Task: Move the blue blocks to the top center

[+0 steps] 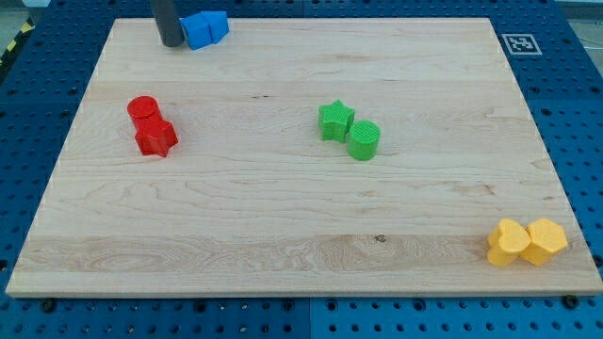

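The rod comes down at the board's top edge, left of centre, and my tip (172, 44) sits against the left side of the blue blocks (205, 28). There look to be two of them, pressed together into one lump; I cannot make out their shapes. There are no fingers here to open or close, only the bare rod end, so nothing is gripped; it just leans on the blue pair.

The blue blocks lie just to the view's right of the tip, already at the top edge but short of the middle. To my eye the job is a steady shove toward the view's right, kept parallel with the edge. Pushing low on the lump could tip the pair off the board (283, 217), and an off-centre push might split them.

Everything else is well away from the tip: red blocks (151, 125) below it, green blocks (349, 130) down and to the right, yellow blocks (526, 241) far off in the bottom right corner. There is no container anywhere, only the flat board.
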Available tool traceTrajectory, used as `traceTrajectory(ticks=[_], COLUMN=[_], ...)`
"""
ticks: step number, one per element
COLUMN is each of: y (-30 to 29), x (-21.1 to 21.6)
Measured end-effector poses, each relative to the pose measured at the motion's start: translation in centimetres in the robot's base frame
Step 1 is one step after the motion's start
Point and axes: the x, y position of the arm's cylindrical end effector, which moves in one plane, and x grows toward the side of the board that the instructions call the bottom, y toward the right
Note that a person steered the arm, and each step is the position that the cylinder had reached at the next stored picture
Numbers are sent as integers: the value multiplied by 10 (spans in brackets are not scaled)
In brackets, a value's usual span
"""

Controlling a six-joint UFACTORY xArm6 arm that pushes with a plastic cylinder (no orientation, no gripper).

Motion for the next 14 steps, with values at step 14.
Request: traceTrajectory(ticks=[14], y=[46], x=[-52])
